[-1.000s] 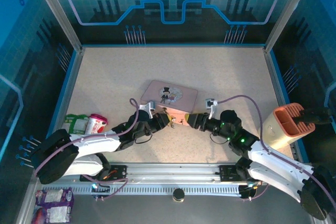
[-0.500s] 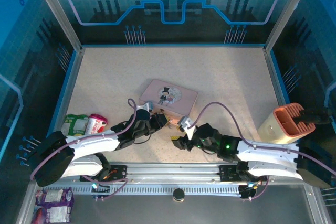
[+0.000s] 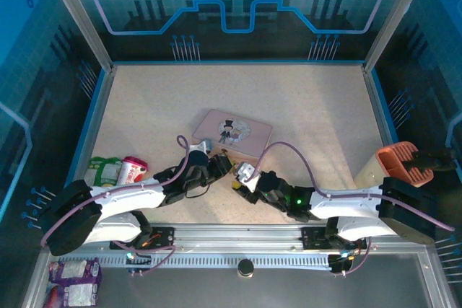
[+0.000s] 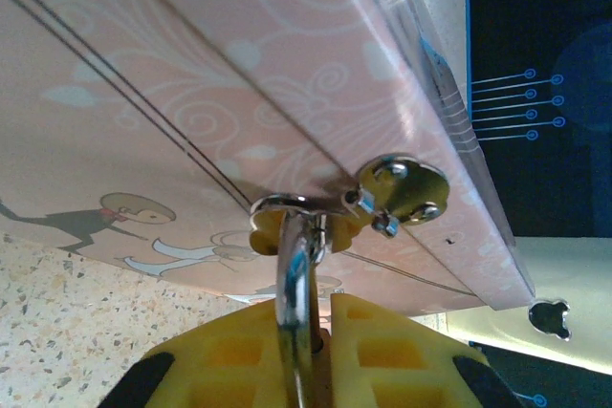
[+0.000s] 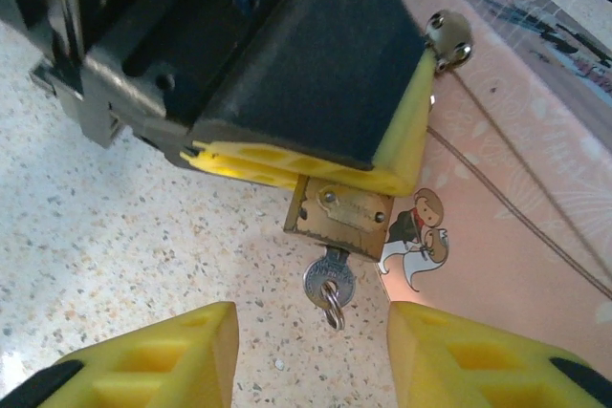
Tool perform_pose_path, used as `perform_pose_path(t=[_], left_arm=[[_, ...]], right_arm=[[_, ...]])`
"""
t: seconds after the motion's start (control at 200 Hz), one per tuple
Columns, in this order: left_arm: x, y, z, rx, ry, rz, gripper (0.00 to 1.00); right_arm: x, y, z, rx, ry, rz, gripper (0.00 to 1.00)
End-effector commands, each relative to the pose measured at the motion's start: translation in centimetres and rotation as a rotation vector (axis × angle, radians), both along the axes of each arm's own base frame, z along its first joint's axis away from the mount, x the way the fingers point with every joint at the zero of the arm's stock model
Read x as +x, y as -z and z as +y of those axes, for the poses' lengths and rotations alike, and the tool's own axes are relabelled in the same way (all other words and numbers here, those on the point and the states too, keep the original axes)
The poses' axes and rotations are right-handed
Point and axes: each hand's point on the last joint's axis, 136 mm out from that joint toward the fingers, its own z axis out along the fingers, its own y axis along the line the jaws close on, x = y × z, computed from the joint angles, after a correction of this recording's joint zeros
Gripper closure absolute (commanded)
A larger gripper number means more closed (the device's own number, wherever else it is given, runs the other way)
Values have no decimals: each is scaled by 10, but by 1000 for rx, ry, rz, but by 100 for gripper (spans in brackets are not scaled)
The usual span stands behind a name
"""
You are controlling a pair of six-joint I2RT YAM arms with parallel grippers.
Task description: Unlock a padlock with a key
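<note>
Jaws of the left gripper (image 4: pixel 306 355) clench just beside the pink tin (image 3: pixel 234 129) on the tabletop (image 3: pixel 310 99), pinning the padlock (image 5: pixel 339 212) steady where its shackle (image 4: pixel 295 265) threads the tin's hasp (image 4: pixel 382 193). The right gripper (image 5: pixel 311 351) has its jaws spread, seemingly lined up to take the key (image 5: pixel 328 284) sitting in the keyhole. The left gripper's pads (image 5: pixel 287 164) hide the lock's upper body, so I can't tell how the shackle is seated.
</note>
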Motion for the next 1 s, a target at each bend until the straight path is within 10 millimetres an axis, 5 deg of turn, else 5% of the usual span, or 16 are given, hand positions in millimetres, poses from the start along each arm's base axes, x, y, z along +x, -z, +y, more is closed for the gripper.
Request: perform_pose_path(t=[0.0, 0.996], left_arm=[[5, -40, -15, -91, 17, -99, 100], [-6, -18, -22, -71, 20, -37, 100]], right_arm=[[6, -15, 14, 28, -4, -63, 57], [18, -14, 30, 35, 84, -118, 80]])
